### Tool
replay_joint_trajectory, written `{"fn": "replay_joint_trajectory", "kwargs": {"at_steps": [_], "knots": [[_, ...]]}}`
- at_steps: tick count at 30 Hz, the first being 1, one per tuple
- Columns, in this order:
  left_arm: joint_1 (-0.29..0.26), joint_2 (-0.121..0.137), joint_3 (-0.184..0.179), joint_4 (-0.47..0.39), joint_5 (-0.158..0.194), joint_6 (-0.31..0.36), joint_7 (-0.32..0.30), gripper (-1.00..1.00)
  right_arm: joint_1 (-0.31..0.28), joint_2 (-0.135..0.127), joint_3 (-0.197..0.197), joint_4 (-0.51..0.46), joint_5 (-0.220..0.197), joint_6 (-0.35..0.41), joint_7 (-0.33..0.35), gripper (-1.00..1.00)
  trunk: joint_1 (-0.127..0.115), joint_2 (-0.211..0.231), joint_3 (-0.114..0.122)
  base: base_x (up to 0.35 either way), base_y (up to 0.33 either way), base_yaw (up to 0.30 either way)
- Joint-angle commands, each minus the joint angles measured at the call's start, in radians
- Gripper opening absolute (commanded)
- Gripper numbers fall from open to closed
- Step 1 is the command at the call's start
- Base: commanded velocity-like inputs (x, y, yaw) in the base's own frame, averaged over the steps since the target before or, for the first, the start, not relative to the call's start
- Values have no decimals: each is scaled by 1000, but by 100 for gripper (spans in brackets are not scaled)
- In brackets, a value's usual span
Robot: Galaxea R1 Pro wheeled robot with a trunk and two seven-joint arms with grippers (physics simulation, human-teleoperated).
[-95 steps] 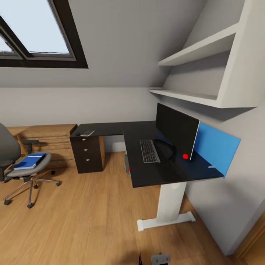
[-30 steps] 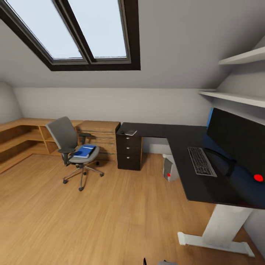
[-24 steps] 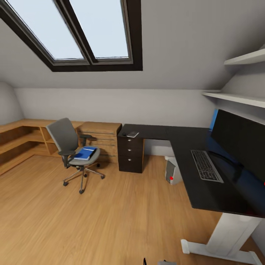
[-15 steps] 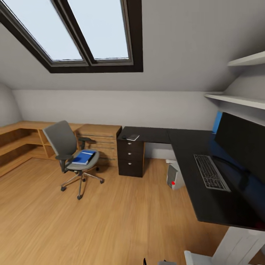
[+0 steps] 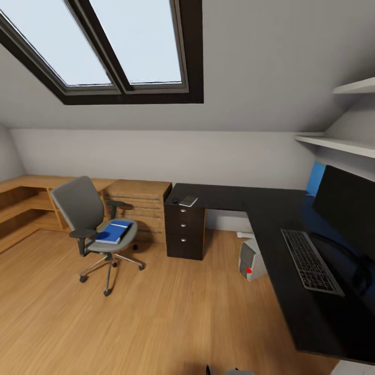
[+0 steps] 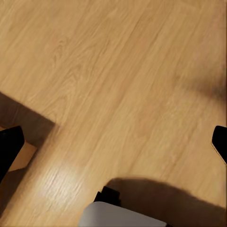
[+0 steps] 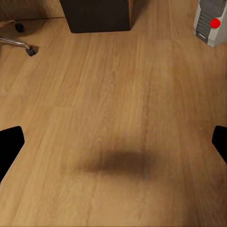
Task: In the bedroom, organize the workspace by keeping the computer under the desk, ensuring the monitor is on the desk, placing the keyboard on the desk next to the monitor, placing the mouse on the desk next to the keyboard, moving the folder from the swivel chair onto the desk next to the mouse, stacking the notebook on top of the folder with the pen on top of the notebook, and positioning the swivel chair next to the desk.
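Both sets of jaws stand spread wide with nothing between them: in the left wrist view the left gripper (image 6: 113, 142) shows dark fingertips (image 6: 9, 146) at the two edges over bare wood plank floor (image 6: 118, 71), and in the right wrist view the right gripper (image 7: 113, 142) likewise has its fingertips (image 7: 9, 144) far apart above the floor (image 7: 118, 94). Ahead of the right jaws, well apart from them, stands the computer (image 7: 210, 21) with its red dot, on the floor beside the black drawer unit (image 7: 97, 14); a castor of the swivel chair (image 7: 21, 45) shows to the other side. In the head view the computer (image 5: 252, 260) sits under the desk (image 5: 271, 219), whose top carries the monitor (image 5: 346, 208) and, just in front of it, the keyboard (image 5: 311, 260). The notebook (image 5: 188, 200) lies on the desk above the drawer unit (image 5: 185, 232). The swivel chair (image 5: 86, 219) stands well apart from the desk, near the wooden dresser (image 5: 138, 200), with the folder (image 5: 113, 231) lying flat on its seat.
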Motion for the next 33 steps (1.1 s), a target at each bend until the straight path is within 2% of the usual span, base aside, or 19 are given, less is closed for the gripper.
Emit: {"fn": "replay_joint_trajectory", "kwargs": {"at_steps": [1, 33], "knots": [[-1, 2, -8, 0, 11, -6, 8, 100, -1, 0, 8, 0, -3, -2, -9, 100, -3, 6, 2, 332, 5, 0], [-1, 2, -8, 0, 12, -3, 7, 100, -1, -7, 9, 0, -3, -2, -8, 100, -126, 230, 102, 332, 68, 0]]}}
